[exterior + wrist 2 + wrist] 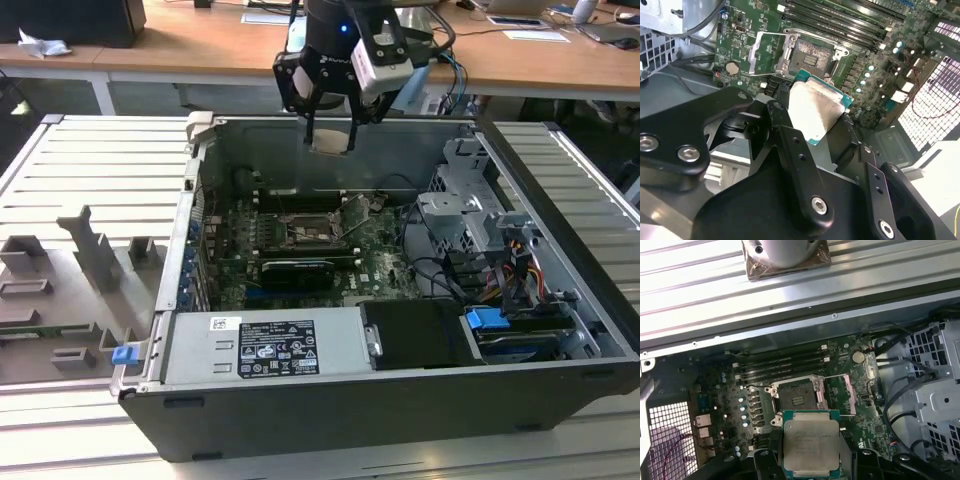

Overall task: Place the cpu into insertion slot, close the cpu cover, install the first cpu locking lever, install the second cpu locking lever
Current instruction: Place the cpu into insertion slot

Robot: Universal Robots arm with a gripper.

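Note:
My gripper (330,135) hangs above the open computer case, shut on the cpu (331,141), a flat square chip with a pale metal top. In both wrist views the cpu (816,109) (810,442) sits between the black fingers (781,122), tilted a little and well above the motherboard. The insertion slot (811,60) (797,398) (304,229) lies uncovered below it, a dark square recess with a thin metal rim. The cpu cover (768,52) (840,394) is swung open beside the slot, its silvery frame standing up on the hinge edge.
A grey power supply (270,345) fills the case's near side. A metal drive cage (470,215) with cables stands at the exterior view's right. A black ribbed module (297,272) lies in front of the slot and memory slots (780,367) behind it. Grey fixtures (90,250) stand left of the case.

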